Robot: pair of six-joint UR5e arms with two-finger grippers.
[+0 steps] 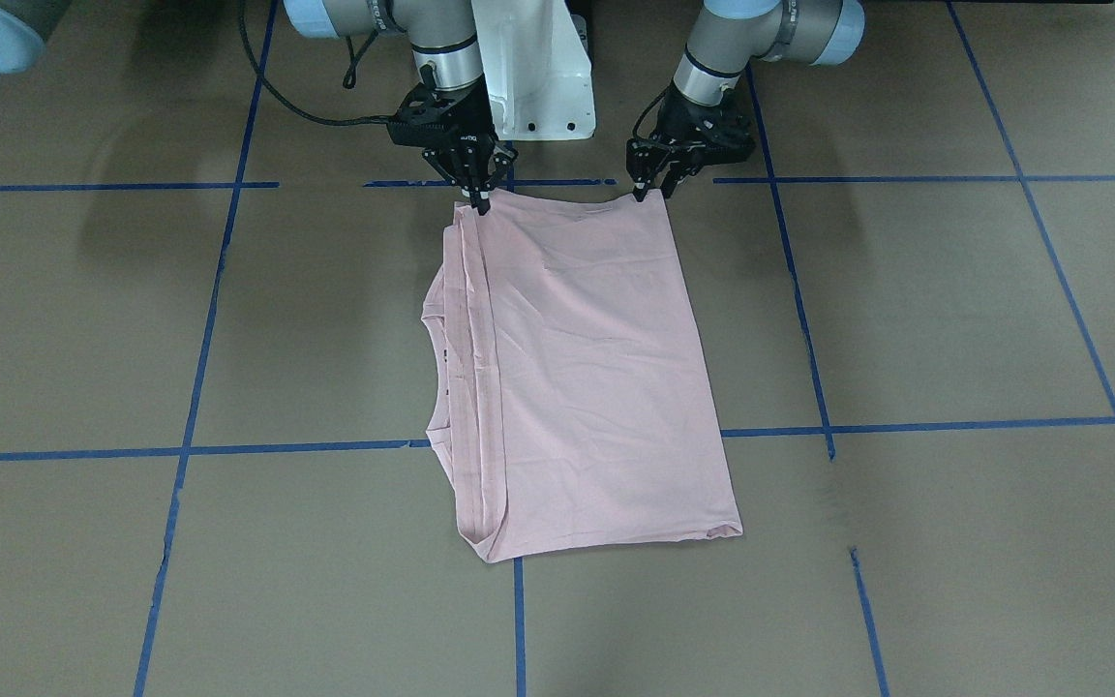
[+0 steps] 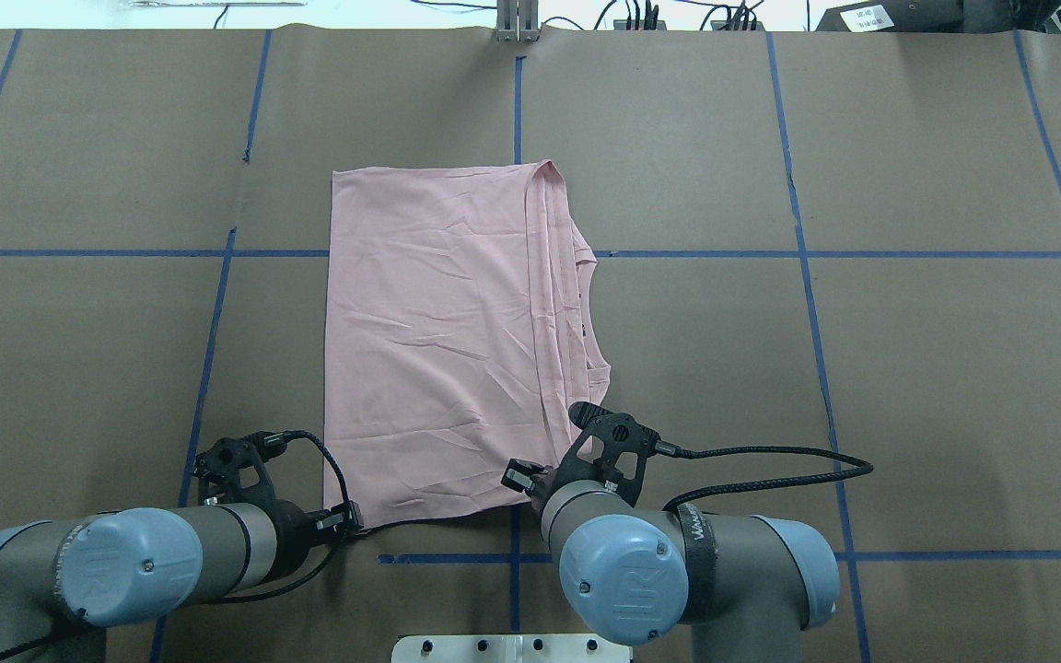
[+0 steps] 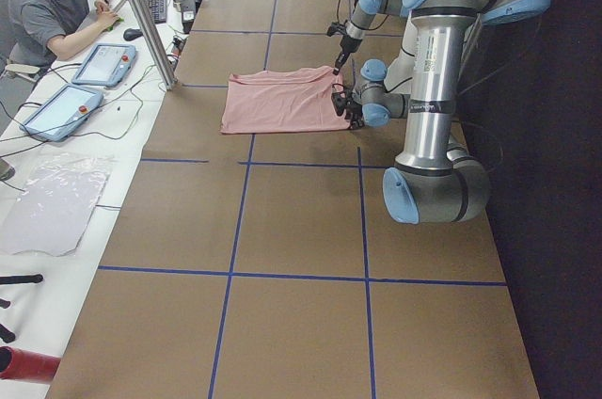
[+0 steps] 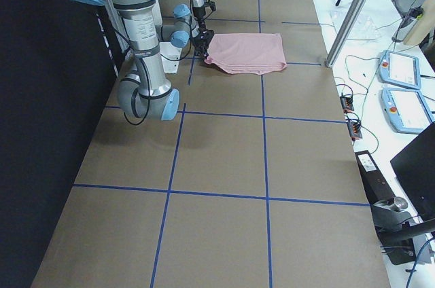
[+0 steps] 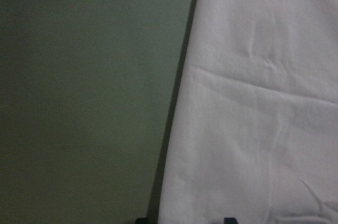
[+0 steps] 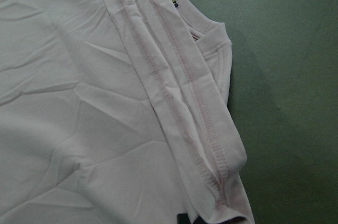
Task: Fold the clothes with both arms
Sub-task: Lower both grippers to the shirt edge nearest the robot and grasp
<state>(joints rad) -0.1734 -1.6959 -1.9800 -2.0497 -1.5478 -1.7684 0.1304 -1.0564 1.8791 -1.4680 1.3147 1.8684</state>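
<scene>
- Nearest the front-facing camera is the end of the pale pink T-shirt [image 1: 596, 387] that lies farthest from both tools. The garment rests flat on the brown worktop [image 1: 906, 319], folded into a long rectangle stretching away from them.
- The right tool [image 1: 478, 196] sits on one near corner, on the side where the stitched hems [image 6: 179, 123] stack up and the ribbed neck [image 1: 434, 373] pokes out. Its fingers look pinched together on that thick bundle, probably so that all the layers rise as one.
- The left tool [image 1: 651, 189] is at the other near corner. Its wrist view shows two dark fingertips [image 5: 227, 221] spread apart with the shirt's edge running between them, so it reads as parted and not yet pinching.
- Each tool takes one corner of the same short edge, which should keep the cloth taut and square.
- Likely next: the left tool closes, then both carry this edge away from themselves to halve the rectangle.
</scene>
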